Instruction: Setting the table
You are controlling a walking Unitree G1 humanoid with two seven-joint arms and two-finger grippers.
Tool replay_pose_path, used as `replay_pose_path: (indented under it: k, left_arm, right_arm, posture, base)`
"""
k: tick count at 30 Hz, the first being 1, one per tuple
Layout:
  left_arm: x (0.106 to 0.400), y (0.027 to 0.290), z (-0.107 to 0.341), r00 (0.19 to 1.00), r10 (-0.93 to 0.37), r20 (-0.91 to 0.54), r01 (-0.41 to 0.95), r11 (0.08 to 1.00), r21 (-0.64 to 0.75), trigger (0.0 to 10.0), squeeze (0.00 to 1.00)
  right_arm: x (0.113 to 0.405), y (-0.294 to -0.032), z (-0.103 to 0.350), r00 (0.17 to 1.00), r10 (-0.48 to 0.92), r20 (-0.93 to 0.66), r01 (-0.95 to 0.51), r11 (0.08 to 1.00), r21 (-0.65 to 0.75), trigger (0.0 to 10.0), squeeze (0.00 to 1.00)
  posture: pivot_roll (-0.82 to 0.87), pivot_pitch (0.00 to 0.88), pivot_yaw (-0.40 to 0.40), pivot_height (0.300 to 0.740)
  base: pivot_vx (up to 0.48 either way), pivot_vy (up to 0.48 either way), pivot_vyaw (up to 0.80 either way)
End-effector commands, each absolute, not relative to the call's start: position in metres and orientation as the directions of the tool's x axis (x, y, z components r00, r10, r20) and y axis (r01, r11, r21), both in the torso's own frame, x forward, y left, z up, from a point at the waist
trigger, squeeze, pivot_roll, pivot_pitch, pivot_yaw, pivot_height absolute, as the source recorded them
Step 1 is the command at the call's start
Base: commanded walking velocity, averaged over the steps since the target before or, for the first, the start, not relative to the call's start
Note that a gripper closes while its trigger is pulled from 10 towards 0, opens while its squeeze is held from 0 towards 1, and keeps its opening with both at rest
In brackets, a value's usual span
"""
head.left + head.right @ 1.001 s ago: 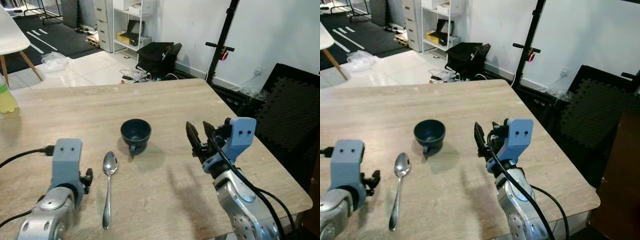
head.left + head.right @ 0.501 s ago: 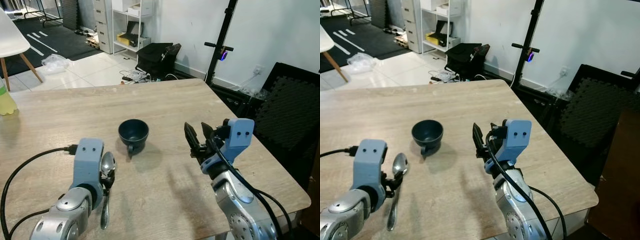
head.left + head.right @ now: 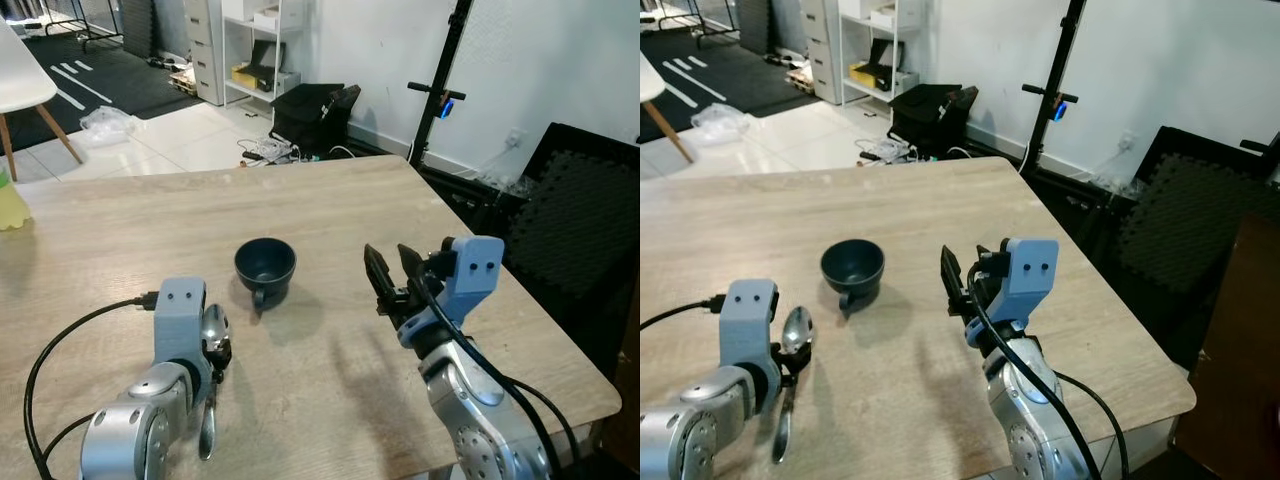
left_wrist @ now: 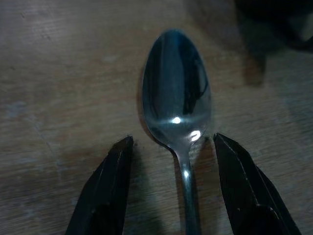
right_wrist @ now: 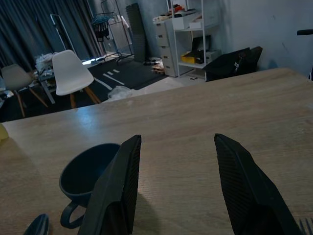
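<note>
Early days on this table setting, I'd say. The dark cup (image 3: 265,267) sits mid-table (image 3: 340,215), spoon (image 4: 177,105) flat just beside it toward the near edge. Left gripper (image 4: 171,183) straddles the spoon's neck, fingers spread, nothing grabbed yet. Right gripper (image 3: 392,285) hovers empty, fingers apart.

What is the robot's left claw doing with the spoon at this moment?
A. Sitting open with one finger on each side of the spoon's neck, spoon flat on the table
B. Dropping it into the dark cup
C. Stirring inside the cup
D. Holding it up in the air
A: in the left wrist view the left claw is open, its fingers either side of the spoon, which lies flat on the table.
</note>
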State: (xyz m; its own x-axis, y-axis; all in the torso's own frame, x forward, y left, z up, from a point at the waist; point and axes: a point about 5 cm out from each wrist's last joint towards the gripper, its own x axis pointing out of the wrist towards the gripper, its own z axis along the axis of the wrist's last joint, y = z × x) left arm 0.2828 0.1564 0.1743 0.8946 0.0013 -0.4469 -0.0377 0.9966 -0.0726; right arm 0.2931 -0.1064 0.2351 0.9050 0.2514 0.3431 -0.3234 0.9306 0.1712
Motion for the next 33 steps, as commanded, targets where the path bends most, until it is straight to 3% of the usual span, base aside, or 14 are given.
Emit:
replay_pose_path:
  k: [1, 2, 3, 16, 21, 22, 24, 26, 29, 33]
  left_arm:
    - [0.274, 0.155, 0.159, 0.852, -0.002, -0.524, -0.055, 0.994, -0.093, 2.2, 0.00]
    - [0.274, 0.155, 0.159, 0.852, -0.002, -0.524, -0.055, 0.994, -0.093, 2.2, 0.00]
    - [0.271, 0.154, 0.155, 0.841, -0.009, -0.540, -0.055, 0.993, -0.102, 0.0, 0.00]
    - [0.263, 0.152, 0.149, 0.817, -0.001, -0.576, -0.068, 0.993, -0.099, 0.0, 0.00]
    - [0.268, 0.160, 0.159, 0.864, 0.043, -0.502, -0.055, 0.998, -0.009, 0.0, 0.00]
    - [0.271, 0.160, 0.174, 0.908, 0.018, -0.418, -0.017, 1.000, 0.007, 9.9, 0.00]
    - [0.273, 0.159, 0.184, 0.933, -0.006, -0.359, 0.013, 1.000, 0.018, 10.0, 0.00]
    - [0.273, 0.149, 0.212, 0.964, -0.155, -0.217, 0.154, 0.988, -0.021, 10.0, 0.00]
    - [0.268, 0.133, 0.248, 0.919, -0.392, -0.045, 0.387, 0.918, -0.093, 10.0, 0.00]
    - [0.271, 0.130, 0.270, 0.868, -0.492, 0.065, 0.496, 0.856, -0.148, 10.0, 0.00]
  right_arm:
    - [0.290, -0.108, 0.233, 0.909, 0.247, 0.335, -0.316, 0.934, 0.168, 10.0, 0.00]
    - [0.290, -0.108, 0.233, 0.909, 0.247, 0.335, -0.316, 0.934, 0.168, 10.0, 0.00]
    - [0.289, -0.109, 0.233, 0.911, 0.244, 0.333, -0.313, 0.935, 0.170, 10.0, 0.00]
    - [0.290, -0.108, 0.233, 0.912, 0.244, 0.329, -0.312, 0.934, 0.174, 10.0, 0.00]
    - [0.290, -0.108, 0.233, 0.913, 0.242, 0.328, -0.311, 0.934, 0.175, 10.0, 0.00]
    - [0.290, -0.109, 0.234, 0.913, 0.239, 0.329, -0.309, 0.935, 0.177, 10.0, 0.00]
    - [0.290, -0.109, 0.234, 0.914, 0.237, 0.330, -0.307, 0.935, 0.178, 10.0, 0.00]
    - [0.289, -0.110, 0.234, 0.915, 0.232, 0.331, -0.303, 0.936, 0.181, 10.0, 0.00]
    - [0.290, -0.112, 0.235, 0.916, 0.224, 0.333, -0.298, 0.935, 0.193, 10.0, 0.00]
    - [0.293, -0.112, 0.239, 0.912, 0.219, 0.347, -0.300, 0.933, 0.200, 10.0, 0.00]
  posture:
    - [0.12, 0.144, 0.029, 0.740]
    - [0.12, 0.144, 0.029, 0.740]
    - [0.12, 0.144, 0.029, 0.740]
    - [0.13, 0.160, 0.024, 0.740]
    - [0.13, 0.163, 0.022, 0.740]
    - [0.13, 0.162, 0.026, 0.740]
    - [0.13, 0.162, 0.027, 0.740]
    - [0.14, 0.161, 0.021, 0.740]
    - [0.15, 0.158, 0.017, 0.740]
    - [0.15, 0.146, 0.017, 0.740]
  base:
    - [0.000, 0.000, 0.00]
    - [0.000, 0.000, 0.00]
    - [0.000, 0.000, 0.00]
    - [0.000, 0.000, 0.00]
    - [0.000, 0.000, 0.00]
    - [0.000, 0.000, 0.00]
    - [0.000, 0.000, 0.00]
    - [0.000, 0.000, 0.00]
    - [0.000, 0.000, 0.00]
    - [0.000, 0.000, 0.00]
